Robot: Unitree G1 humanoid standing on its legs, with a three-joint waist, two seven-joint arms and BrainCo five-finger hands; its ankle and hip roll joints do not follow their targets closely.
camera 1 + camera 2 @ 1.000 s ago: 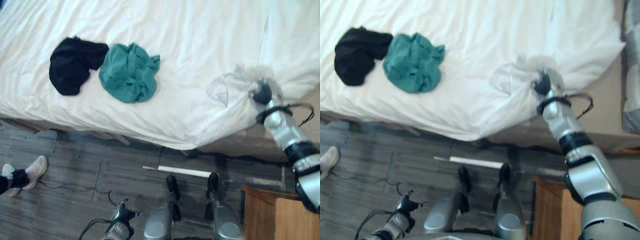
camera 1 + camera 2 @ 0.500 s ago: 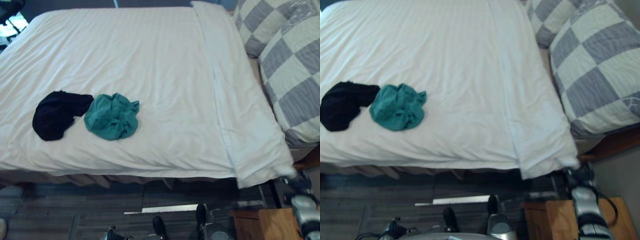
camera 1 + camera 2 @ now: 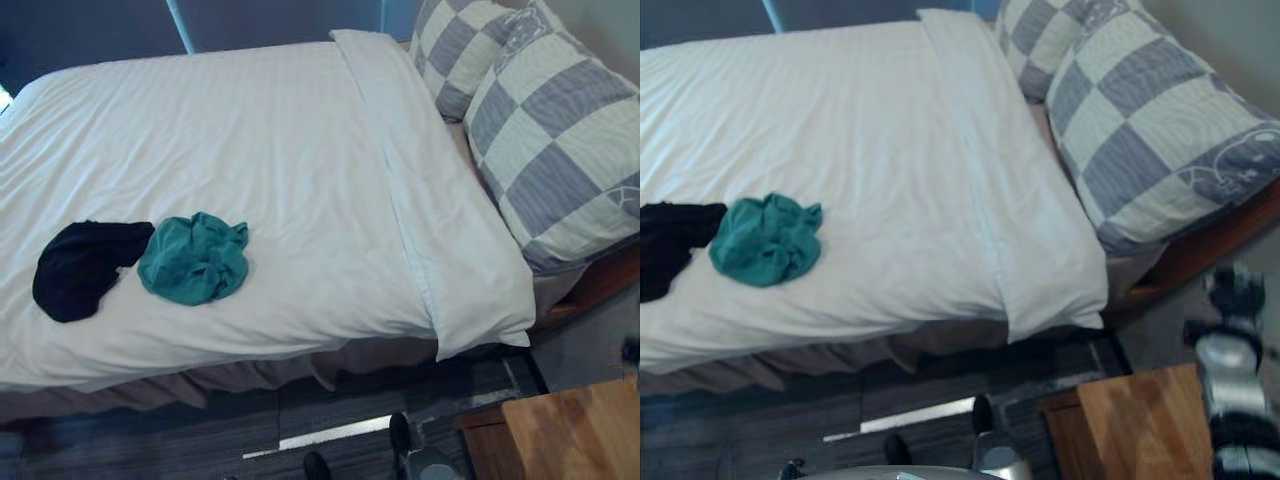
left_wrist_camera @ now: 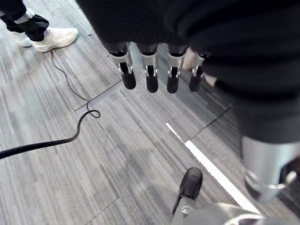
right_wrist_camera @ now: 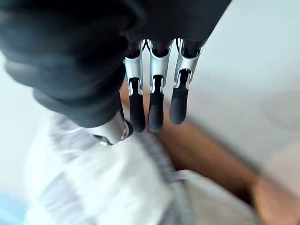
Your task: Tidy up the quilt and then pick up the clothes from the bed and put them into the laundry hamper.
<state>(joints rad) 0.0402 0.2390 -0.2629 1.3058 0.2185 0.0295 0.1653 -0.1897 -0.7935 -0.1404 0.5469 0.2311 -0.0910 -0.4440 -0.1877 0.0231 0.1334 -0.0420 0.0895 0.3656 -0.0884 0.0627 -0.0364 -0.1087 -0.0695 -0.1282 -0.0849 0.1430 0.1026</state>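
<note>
A white quilt (image 3: 250,150) lies smooth on the bed — black clothes (image 3: 80,268) touching teal clothes (image 3: 193,259), checked pillows (image 3: 545,130) beside its folded edge.

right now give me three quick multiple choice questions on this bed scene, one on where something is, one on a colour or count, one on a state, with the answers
1. Where does the teal garment lie?
A. on the floor
B. on the quilt beside the black garment
C. on the pillows

2. How many loose garments lie on the bed?
A. two
B. four
C. none

3. How are the fingers of the right hand?
A. curled round the quilt
B. pinching a garment
C. straight, holding nothing

Answers:
1 B, the teal garment sits against the black one near the quilt's front edge.
2 A, one black and one teal.
3 C, the right wrist view shows straight fingers with nothing between them.
</note>
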